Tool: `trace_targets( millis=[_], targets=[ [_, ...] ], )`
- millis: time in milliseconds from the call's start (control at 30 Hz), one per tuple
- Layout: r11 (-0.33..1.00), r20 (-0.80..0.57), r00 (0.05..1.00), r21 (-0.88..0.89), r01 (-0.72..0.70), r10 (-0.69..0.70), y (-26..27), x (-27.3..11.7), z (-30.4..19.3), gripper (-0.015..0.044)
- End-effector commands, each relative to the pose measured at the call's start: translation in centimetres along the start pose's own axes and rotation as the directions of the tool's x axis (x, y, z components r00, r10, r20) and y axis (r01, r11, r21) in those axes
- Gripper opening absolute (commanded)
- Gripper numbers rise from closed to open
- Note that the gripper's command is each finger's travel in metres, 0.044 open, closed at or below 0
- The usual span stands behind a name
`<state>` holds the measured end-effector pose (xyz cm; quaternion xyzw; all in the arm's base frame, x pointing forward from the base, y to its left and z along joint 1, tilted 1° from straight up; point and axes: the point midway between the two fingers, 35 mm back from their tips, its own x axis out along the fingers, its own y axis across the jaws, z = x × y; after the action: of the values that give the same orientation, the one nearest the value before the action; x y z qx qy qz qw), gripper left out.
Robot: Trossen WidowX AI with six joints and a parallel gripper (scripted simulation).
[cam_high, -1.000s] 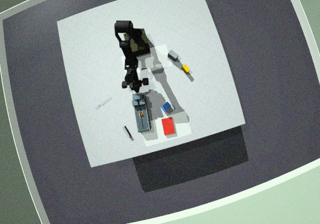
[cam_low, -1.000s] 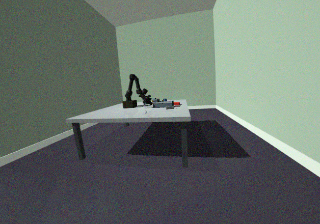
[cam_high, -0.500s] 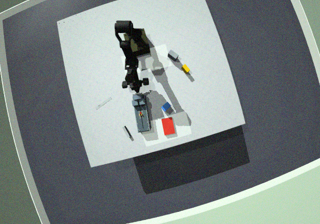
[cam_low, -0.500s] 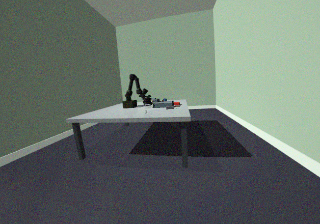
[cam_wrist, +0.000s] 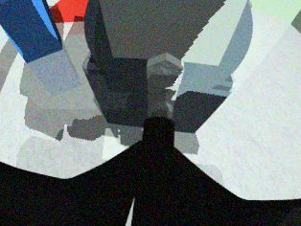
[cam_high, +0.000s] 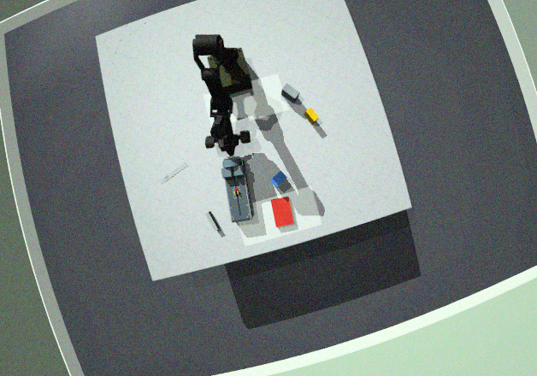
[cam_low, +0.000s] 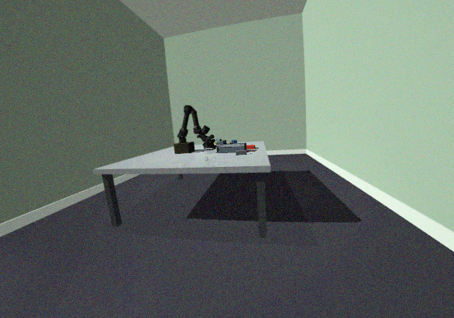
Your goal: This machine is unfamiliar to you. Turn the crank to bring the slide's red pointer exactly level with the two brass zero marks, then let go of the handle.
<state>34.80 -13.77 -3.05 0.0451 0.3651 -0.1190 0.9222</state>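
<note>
The blue-grey machine [cam_high: 244, 208] [cam_low: 231, 148] stands on the table in front of the arm, its raised housing [cam_high: 233, 169] at the end near the arm. The small red pointer [cam_high: 236, 189] shows on top by a yellowish brass spot; whether it is level with the zero marks is too small to tell. My gripper [cam_high: 231, 152] [cam_low: 214, 146] [cam_wrist: 154, 147] is shut on the crank handle at the housing's near end. The handle is hidden by the fingers; a grey hub [cam_wrist: 164, 64] shows just beyond them in the wrist view.
A blue block [cam_high: 279, 179] [cam_wrist: 35, 29] and a red block [cam_high: 281, 212] [cam_low: 250, 147] lie beside the machine. A grey block [cam_high: 290, 92] and a yellow block [cam_high: 311, 114] lie farther off. A dark bar [cam_high: 214, 221] and a pale strip [cam_high: 174, 173] lie on the other side.
</note>
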Motion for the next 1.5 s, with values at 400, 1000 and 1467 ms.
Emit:
trace_targets(
  millis=[400, 1000, 1467],
  targets=[
    [1.000, -0.002, 1.000, -0.007, -0.026, 0.026, 1.06, -0.01, -0.03, 0.0000],
    [1.000, -0.002, 1.000, -0.007, -0.027, 0.027, 1.37, -0.12, 0.13, 0.0000],
    [1.000, -0.002, 1.000, -0.007, -0.027, 0.027, 1.77, -0.29, 0.28, 0.0000]
  ],
)
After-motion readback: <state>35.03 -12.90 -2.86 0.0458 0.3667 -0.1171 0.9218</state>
